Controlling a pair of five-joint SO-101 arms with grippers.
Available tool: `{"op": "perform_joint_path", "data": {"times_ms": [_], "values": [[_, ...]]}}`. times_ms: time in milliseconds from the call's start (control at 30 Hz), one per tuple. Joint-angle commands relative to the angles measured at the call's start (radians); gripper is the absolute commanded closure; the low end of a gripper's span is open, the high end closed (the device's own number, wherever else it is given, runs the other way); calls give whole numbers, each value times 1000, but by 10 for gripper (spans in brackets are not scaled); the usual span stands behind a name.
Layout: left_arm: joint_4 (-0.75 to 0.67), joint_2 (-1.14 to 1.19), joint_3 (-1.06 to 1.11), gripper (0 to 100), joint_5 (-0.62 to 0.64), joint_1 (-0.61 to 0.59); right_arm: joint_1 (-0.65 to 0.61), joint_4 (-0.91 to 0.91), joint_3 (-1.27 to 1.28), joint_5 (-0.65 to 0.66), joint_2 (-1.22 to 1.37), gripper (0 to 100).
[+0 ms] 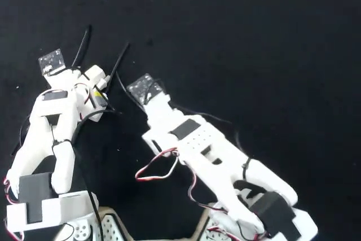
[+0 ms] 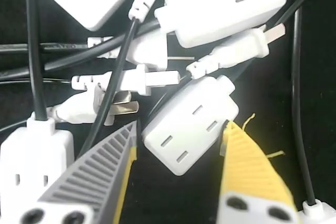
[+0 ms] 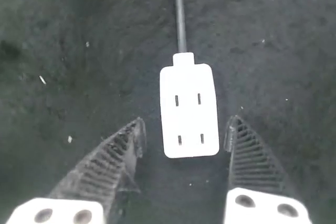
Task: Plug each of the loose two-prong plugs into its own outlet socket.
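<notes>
While both arms sit low over the black worktop (image 1: 265, 55), I log what print there is: a small grey board (image 1: 51, 61) on one wrist and a second board (image 1: 145, 87) on the other, both speckled with pale dots too small to read.

My left tool (image 2: 181, 127) is released. Its grey finger (image 2: 100, 171) and yellow finger (image 2: 247, 171) flank a tilted white socket (image 2: 191, 124). Whether the yellow one touches it I cannot tell.

A heap of white plugs and sockets crowds that spot.
- A loose plug (image 2: 126, 80) lies just beyond the socket, prongs bare.
- A second plug (image 2: 233, 51) lies unplugged beside a larger socket (image 2: 220, 1).
- A third plug (image 2: 86, 109) lies partly under a black cable (image 2: 126, 48) that crosses the heap.
- A corner socket (image 2: 31, 156) sits beside the grey finger.

My right tool (image 3: 186, 126) is likewise released. Its fingers stand either side of a flat white socket (image 3: 189, 109), with a gap on each side. The socket's black cord (image 3: 179, 9) runs straight away over the speck-dusted worktop.

From above, dark cables (image 1: 82, 44) fan out past the left arm (image 1: 48, 134). A red-and-white wire loop (image 1: 152, 163) hangs beside the right arm (image 1: 214, 150). Beyond the far edge are dark gear and a pale patch.
</notes>
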Motion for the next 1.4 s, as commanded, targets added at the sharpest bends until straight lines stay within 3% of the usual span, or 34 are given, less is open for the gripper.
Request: {"op": "perform_joint_path", "data": {"times_ms": [0, 233, 300, 400, 467, 767, 933, 1100, 1267, 1367], "values": [[-11, -11, 2, 747, 12, -25, -18, -41, -56, 77, 44, 745], [-11, -11, 7, 747, 12, -25, 9, -34, -148, 210, 211, 750], [-14, -11, 18, 747, 12, -25, 35, 6, -185, 230, 232, 807], [-12, -11, 18, 747, 12, -25, 103, 41, -220, 261, 209, 995], [-12, -11, 18, 747, 9, -25, 170, 43, -216, 313, 163, 962], [-12, -11, 10, 747, 6, -27, 373, 181, -136, 925, -24, 988], [-17, -11, 15, 747, 6, -25, 427, 189, -73, 1123, -45, 987], [-14, -11, 16, 747, 6, -25, 430, 146, -54, 1125, -45, 966], [-12, -11, 16, 747, 6, -25, 431, 146, -62, 899, -53, 756], [-12, -11, 16, 747, 6, -25, 437, 147, -85, 815, -70, 727]]}}
